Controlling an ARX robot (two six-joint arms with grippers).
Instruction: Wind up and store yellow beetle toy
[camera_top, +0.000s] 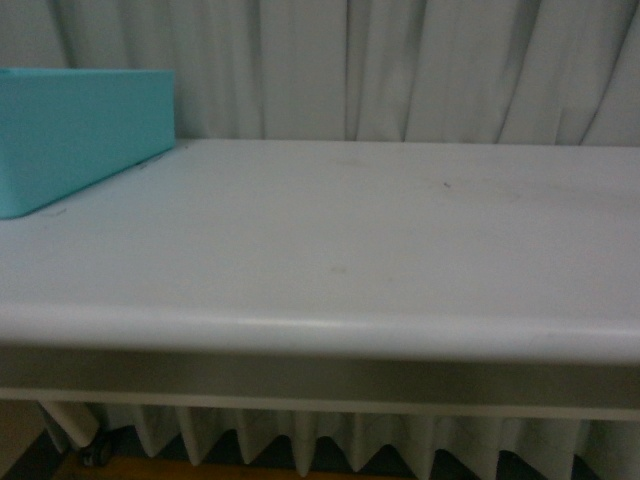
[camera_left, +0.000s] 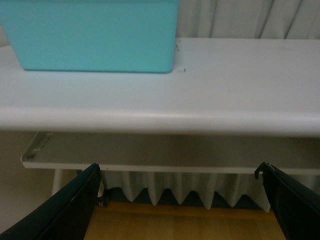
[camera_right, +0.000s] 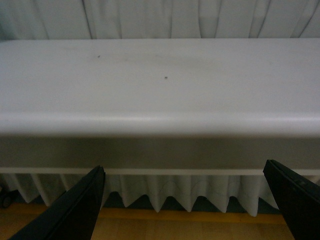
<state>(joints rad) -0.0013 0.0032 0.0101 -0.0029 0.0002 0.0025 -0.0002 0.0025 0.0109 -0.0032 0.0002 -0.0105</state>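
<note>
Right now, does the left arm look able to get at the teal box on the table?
Probably yes. The left gripper hangs open below the table edge, facing the teal box, with nothing between them; it would have to rise first.

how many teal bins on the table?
1. The bin sits at the table's far left corner by the curtain, also visible in the left wrist view. No toy is visible.
</note>
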